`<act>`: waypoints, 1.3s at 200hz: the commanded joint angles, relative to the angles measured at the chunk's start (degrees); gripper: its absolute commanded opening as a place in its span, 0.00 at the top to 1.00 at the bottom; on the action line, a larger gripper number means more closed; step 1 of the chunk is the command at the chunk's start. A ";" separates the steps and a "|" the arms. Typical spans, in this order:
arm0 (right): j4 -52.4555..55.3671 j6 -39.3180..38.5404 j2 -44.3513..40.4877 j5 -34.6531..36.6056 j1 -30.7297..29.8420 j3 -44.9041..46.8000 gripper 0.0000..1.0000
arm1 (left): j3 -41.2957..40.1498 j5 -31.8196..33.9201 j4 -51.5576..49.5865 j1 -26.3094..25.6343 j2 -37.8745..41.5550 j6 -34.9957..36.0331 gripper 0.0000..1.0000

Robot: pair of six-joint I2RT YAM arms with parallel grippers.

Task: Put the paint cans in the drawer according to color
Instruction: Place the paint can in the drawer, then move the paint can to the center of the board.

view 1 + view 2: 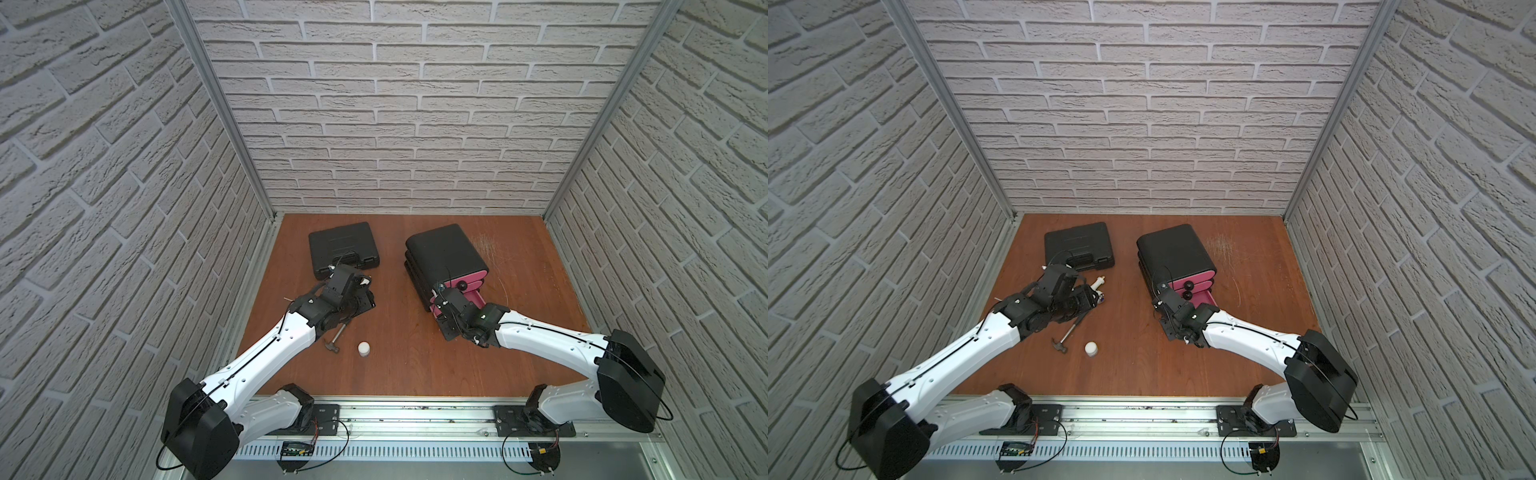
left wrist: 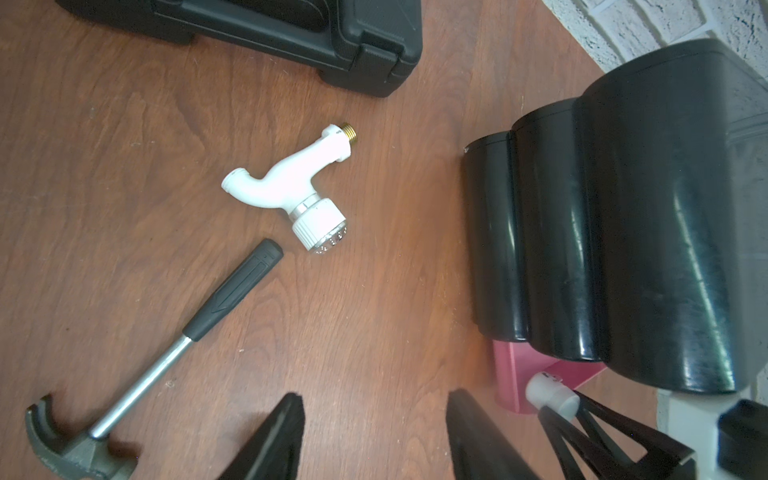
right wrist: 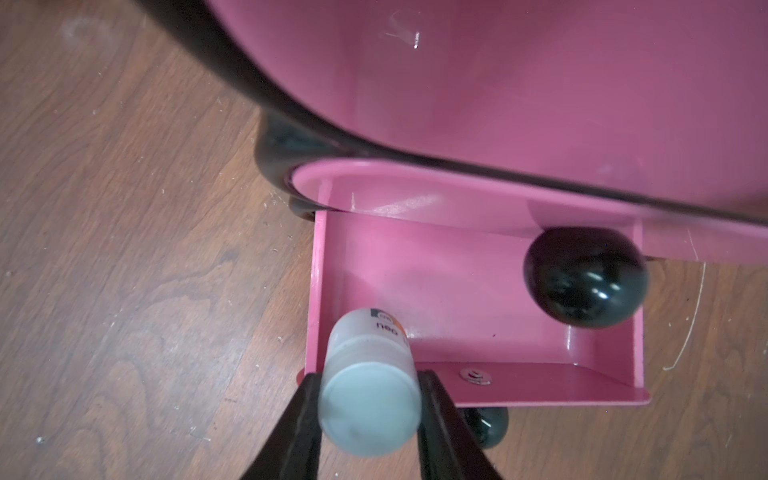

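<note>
White paint can point(image 3: 370, 399) is sitting pinched between the right gripper point(image 3: 370, 376) jaws, flat end facing the wrist, body poking out past the fingertips. It's hanging over the near corner of the open bottom drawer point(image 3: 457, 282), not yet let go. Drawer floor beyond the fingertips is showing bare pink, nothing in the part I'm seeing. Black knob point(image 3: 584, 276) of the drawer above is sticking out over the tray, off to one side of the jaws.

Upper two drawers of the chest point(image 1: 446, 253) are looking closed. Second white can point(image 1: 363, 348) is standing upright on the table point(image 1: 415, 374), well apart from both grippers.

Left gripper point(image 2: 374, 399) is hovering with jaws spread, nothing between them. Hammer point(image 2: 232, 291) and white pipe fitting point(image 2: 291, 187) are lying ahead of its tips, black tool case point(image 2: 291, 25) further out.

No orange or green cans are showing anywhere. I'm guessing they're already sorted into the closed drawers, can't confirm. Remaining, by my read: drop this one, fetch the other white, shut the drawer.
</note>
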State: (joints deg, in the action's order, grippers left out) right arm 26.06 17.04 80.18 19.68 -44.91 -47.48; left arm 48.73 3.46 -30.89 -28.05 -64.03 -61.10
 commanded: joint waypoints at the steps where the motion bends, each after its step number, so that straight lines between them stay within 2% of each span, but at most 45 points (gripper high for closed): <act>1: -3.52 -0.87 0.59 1.28 -0.36 0.81 0.71 | 1.17 1.23 -0.22 -0.34 0.34 0.63 0.40; 25: -3.83 -1.04 0.90 1.60 -0.36 0.57 0.67 | 1.27 1.25 -0.24 -0.34 0.33 0.63 0.40; 76: -2.88 -1.63 -0.08 2.45 -0.36 -0.32 0.48 | 1.26 1.49 -0.48 -0.35 0.54 0.64 0.40; 122: -0.86 -2.01 -2.91 1.83 -0.36 -1.67 0.42 | 1.46 1.28 -0.84 -0.53 0.53 1.33 0.40; 155: 1.68 -2.46 -8.25 -3.72 -0.40 -2.39 0.42 | 3.19 1.96 -5.31 -1.74 0.56 5.36 0.39; 190: 4.79 -1.64 -15.18 -12.33 -0.36 -1.47 0.42 | 5.40 4.80 -15.15 -6.35 -0.10 11.18 0.34; 229: 3.57 1.66 -19.16 -28.87 -0.34 2.17 0.44 | 6.35 7.87 -26.93 -14.28 -4.45 15.41 0.25; 245: 3.14 2.64 -20.91 -29.56 -0.31 3.61 0.44 | 5.57 6.88 -29.05 -16.51 -6.80 15.79 0.23; 260: 3.26 2.98 -23.53 -26.97 -0.36 4.79 0.44 | 4.02 4.02 -28.54 -17.18 -8.38 16.16 0.20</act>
State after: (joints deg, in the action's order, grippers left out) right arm 29.63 18.06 60.20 -4.64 -45.01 -44.66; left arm 54.39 9.19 -54.28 -43.88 -70.35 -47.37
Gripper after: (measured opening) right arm 0.557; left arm 0.776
